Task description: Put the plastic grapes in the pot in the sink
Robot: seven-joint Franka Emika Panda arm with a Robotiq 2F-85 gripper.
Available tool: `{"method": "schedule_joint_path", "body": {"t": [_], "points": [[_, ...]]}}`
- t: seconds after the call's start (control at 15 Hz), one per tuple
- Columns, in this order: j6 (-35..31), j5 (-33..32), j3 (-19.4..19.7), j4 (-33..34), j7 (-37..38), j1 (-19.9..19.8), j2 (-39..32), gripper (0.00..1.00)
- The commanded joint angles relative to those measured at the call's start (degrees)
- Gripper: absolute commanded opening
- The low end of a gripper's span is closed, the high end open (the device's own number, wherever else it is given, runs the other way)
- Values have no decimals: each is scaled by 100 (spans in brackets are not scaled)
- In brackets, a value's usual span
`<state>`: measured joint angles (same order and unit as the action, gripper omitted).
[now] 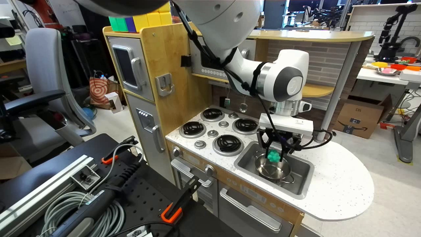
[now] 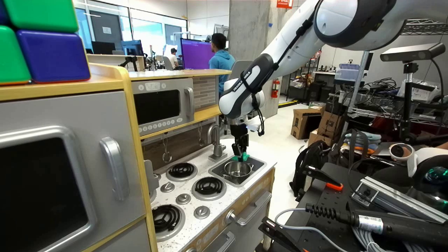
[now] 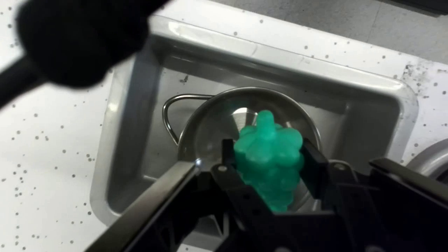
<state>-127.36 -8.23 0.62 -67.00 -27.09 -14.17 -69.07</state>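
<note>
I have the plastic grapes [image 3: 268, 154] grasped in my pincer [image 1: 274, 156], one fingertip on either side of the green bunch. They hang over the pot [image 1: 275, 171], which sits in the sink [image 3: 157, 155]. In an exterior view the sink lies to the right of the burners [image 1: 228, 144]; in an exterior view the faucet [image 2: 217, 148] stands just beside the sink's far left edge.

I judge the picking-up done and the placing in hand: only the lowering and the letting-go seem left to me. In both exterior views the grapes show at the far edge of the pot, which fits their being above it, but how much gap lies beneath them I cannot tell.

From my wrist view, the grapes cover the pot to the right of its middle, with bare metal to the left, and my finger [image 3: 313, 168] on the right crosses the line of the rim. So the next move, as I read it, calls for a small shift left in that view if the finger would catch, then a straight, gentle descent. Once the grapes are below the rim, I should part my fingers evenly and rise straight up.
</note>
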Motion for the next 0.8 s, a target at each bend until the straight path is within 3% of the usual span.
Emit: {"method": "schedule_joint_path", "body": {"t": [0.0, 0.53, 0.6, 0.67, 0.73], "points": [[696, 178, 1, 1330, 280, -3, -905, 22], [1055, 132, -63, 2823, 429, 18, -1857, 22], [1078, 132, -74, 2927, 425, 21, -1913, 31], [846, 186, -19, 2292, 433, 55, -1503, 72], [905, 188, -22, 2341, 421, 60, -1525, 73]]}}
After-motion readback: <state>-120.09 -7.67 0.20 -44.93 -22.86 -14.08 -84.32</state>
